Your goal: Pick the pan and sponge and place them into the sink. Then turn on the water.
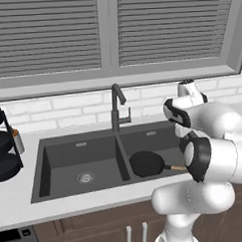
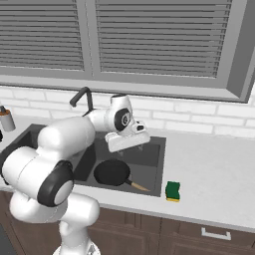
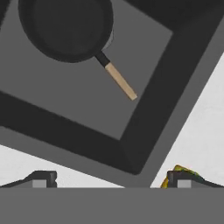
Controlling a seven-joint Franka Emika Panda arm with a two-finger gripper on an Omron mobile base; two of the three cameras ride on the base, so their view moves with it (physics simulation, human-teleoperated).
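The black pan [image 1: 146, 163] lies in the right basin of the dark grey sink [image 1: 70, 160], its tan-tipped handle [image 3: 120, 81] pointing toward the basin's front right corner. In the right base view the pan [image 2: 112, 172] rests on the floor of the sink [image 2: 152, 157]. The sponge [image 2: 173, 191], green on top and yellow below, sits on the counter just right of the sink's front corner. My gripper [image 2: 128, 143] hangs open and empty over the right basin, high up and toward the handle side of the pan. In the hand view the gripper [image 3: 111, 179] frames the sink's corner, and the sponge [image 3: 178, 169] peeks out behind one fingertip. No water runs from the faucet [image 1: 116, 106].
A rack of black round tiers [image 1: 3, 148] stands at the far left with a small shaker [image 1: 16, 141] beside it. White counter [image 2: 214, 169] stretches to the right of the sink. A brick wall and a blinded window rise behind the faucet.
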